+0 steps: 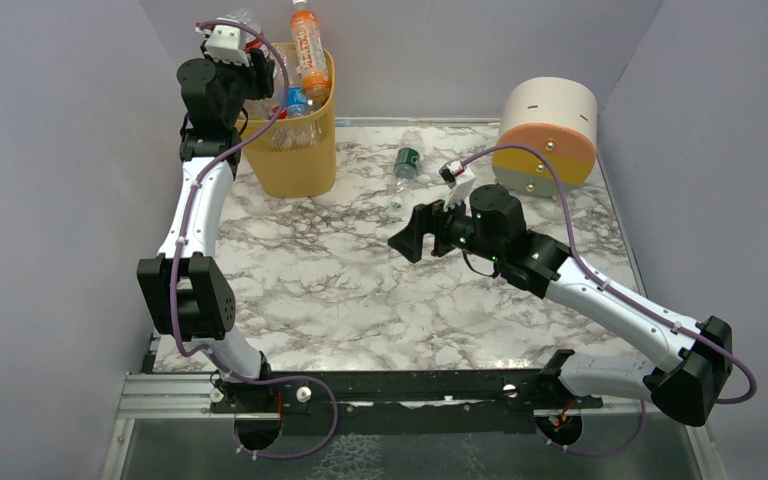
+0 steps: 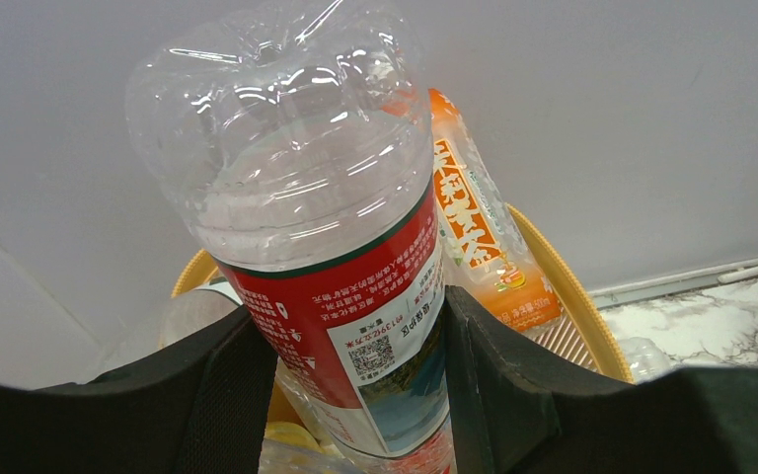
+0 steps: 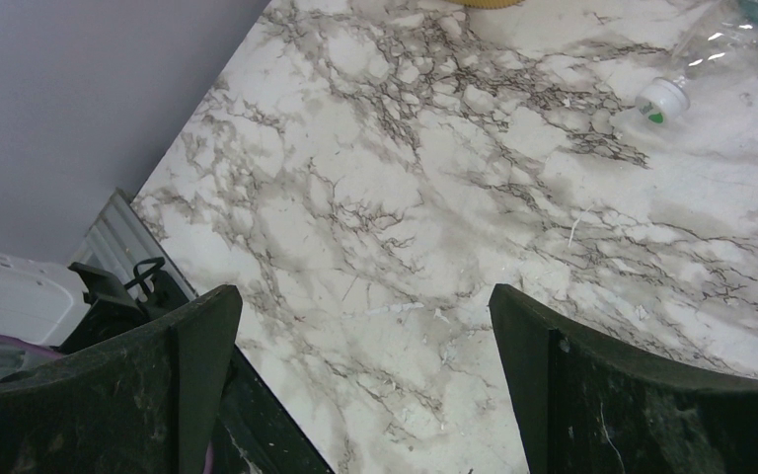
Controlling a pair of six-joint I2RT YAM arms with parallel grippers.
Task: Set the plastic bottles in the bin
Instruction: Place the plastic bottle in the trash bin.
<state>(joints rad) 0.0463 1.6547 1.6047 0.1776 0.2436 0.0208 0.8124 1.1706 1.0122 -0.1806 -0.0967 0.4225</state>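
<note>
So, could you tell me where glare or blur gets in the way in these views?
Left wrist: white highlights streak the clear red-label bottle, label print fairly sharp; right wrist: even light, marble table crisp, right pincer dark; top external: soft shadows, the lying bottle nearly blends into the marble.

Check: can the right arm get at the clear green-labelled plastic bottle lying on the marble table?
Probably yes: the right gripper is open and empty, and only bare marble table separates it from the clear green-labelled plastic bottle.

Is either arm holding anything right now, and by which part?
The left fingers clamp the red-labelled bottle by its labelled middle, over the bin. The right fingers are open, empty.
</note>
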